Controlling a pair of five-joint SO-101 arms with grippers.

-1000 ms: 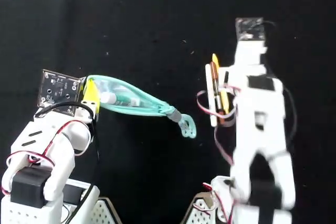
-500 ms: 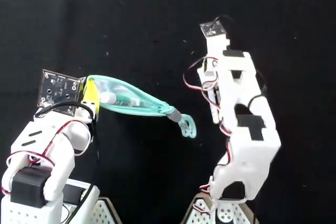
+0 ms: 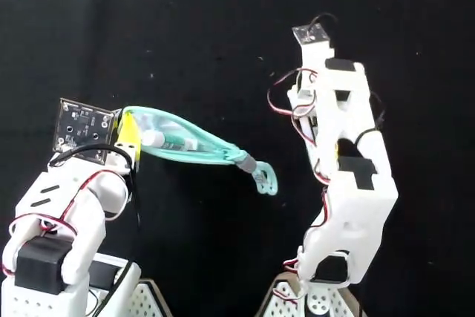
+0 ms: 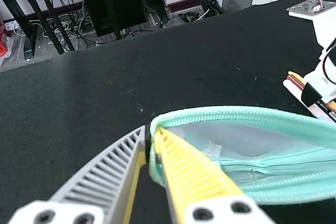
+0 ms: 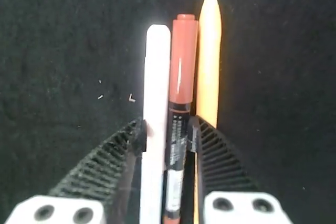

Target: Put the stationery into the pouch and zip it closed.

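The gripper (image 5: 167, 129) pinches two pens (image 5: 181, 93) side by side, their tips sticking out past its black fingers (image 5: 134, 140). A white pen (image 5: 156, 87) touches a red-brown pen (image 5: 182, 61) in the middle. An orange pen (image 5: 209, 51) lies against that one, partly hidden behind one finger. Black cloth (image 5: 63, 35) lies beneath.

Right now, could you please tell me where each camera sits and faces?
High view: fixed above the table, looking down; both arms show, the pouch between them.
Left wrist view: on the left arm, looking along the left tool, shut on the pouch's rim, towards the right arm.
Right wrist view: on the right arm, looking down at the table past the right tool, shut on two pens.
Shared: the pouch in high and left wrist views; the pens in both wrist views.
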